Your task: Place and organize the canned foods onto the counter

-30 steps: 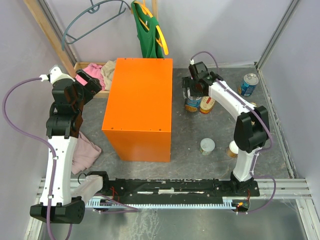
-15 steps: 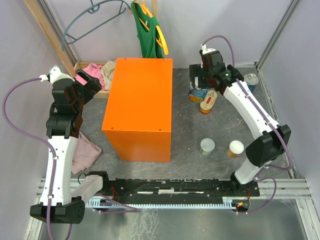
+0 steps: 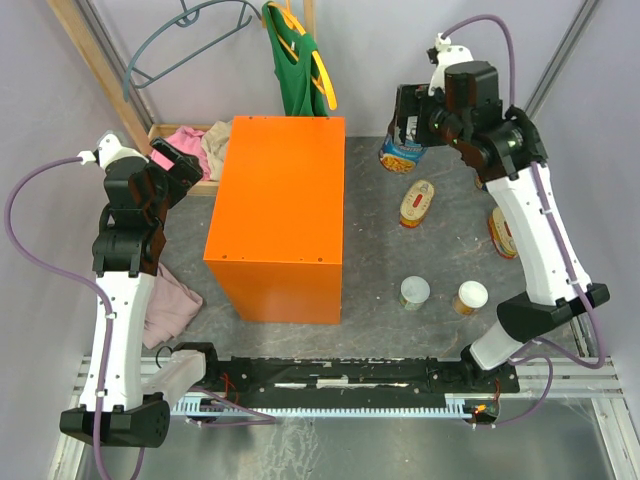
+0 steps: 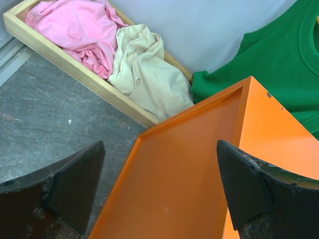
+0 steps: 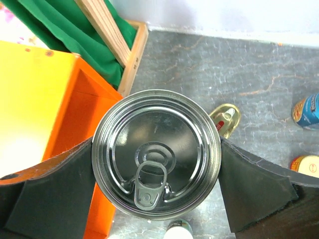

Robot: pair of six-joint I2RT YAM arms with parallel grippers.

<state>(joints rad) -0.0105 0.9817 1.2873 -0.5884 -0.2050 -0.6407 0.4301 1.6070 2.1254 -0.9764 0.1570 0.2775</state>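
Note:
My right gripper (image 3: 408,128) is shut on a tall blue-labelled can (image 3: 402,154) and holds it in the air, right of the orange counter (image 3: 280,215). In the right wrist view the can's silver top (image 5: 156,160) fills the space between both fingers, with the counter (image 5: 45,99) to its left. A flat oval tin (image 3: 416,203) lies on the floor below it and also shows in the right wrist view (image 5: 225,119). A second oval tin (image 3: 502,232) is partly hidden by the arm. Two small white-lidded cans (image 3: 415,292) (image 3: 471,297) stand nearer. The other blue can (image 5: 311,110) shows only at the wrist view's edge. My left gripper (image 3: 175,170) (image 4: 162,169) is open and empty beside the counter's left side (image 4: 189,169).
A wooden tray of pink and cream clothes (image 3: 190,145) (image 4: 75,45) sits behind the counter's left corner. A green shirt (image 3: 295,60) hangs at the back. A pink cloth (image 3: 170,305) lies on the floor by the left arm. Walls close in both sides.
My right gripper has lifted the blue can off the floor, away from the oval tin, and raised it up and back. The left arm has not moved.

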